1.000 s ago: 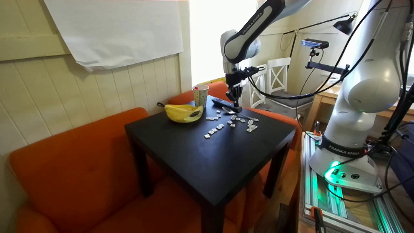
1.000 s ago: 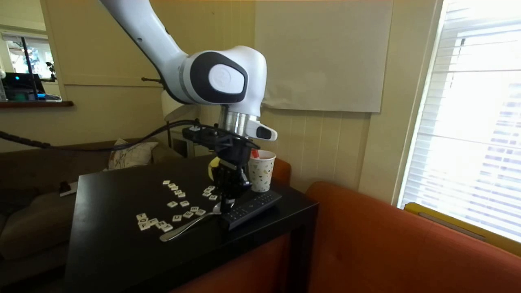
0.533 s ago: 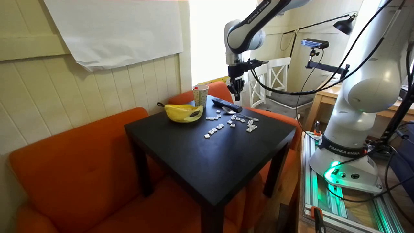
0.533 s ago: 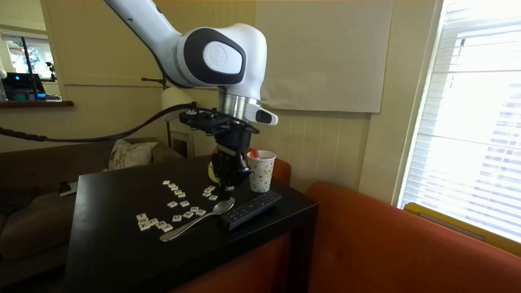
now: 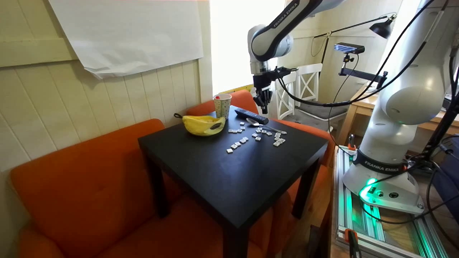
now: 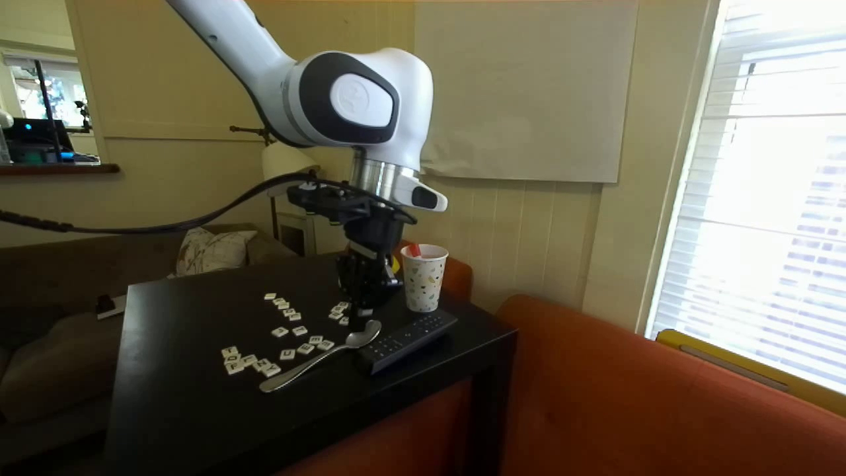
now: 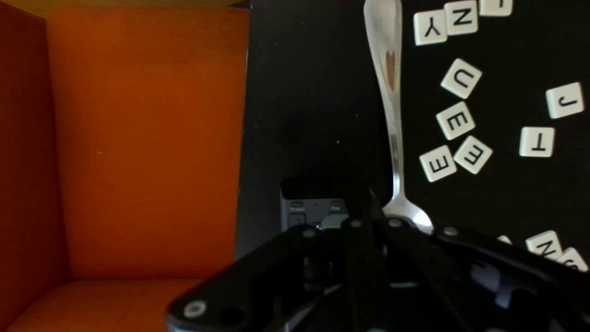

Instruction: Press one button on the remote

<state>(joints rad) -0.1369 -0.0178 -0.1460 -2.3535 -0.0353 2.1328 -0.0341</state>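
The tool (image 6: 359, 322), its 2 jaws pressed together, hangs above the tabletop (image 5: 229, 182). Near it lies 1 spoon (image 7: 390, 78), its bowl just beside the black remote (image 6: 408, 342). Letter tiles (image 7: 461, 78) scatter off the spoon's other side; 1 speckled cup (image 6: 424, 283) stands near the remote, 1 yellow banana (image 5: 200, 127) near the cup.

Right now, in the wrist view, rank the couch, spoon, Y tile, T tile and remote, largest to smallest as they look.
1. Couch
2. Spoon
3. Y tile and T tile, too alike to rank
Remote: partly hidden, so I leave it unplaced.
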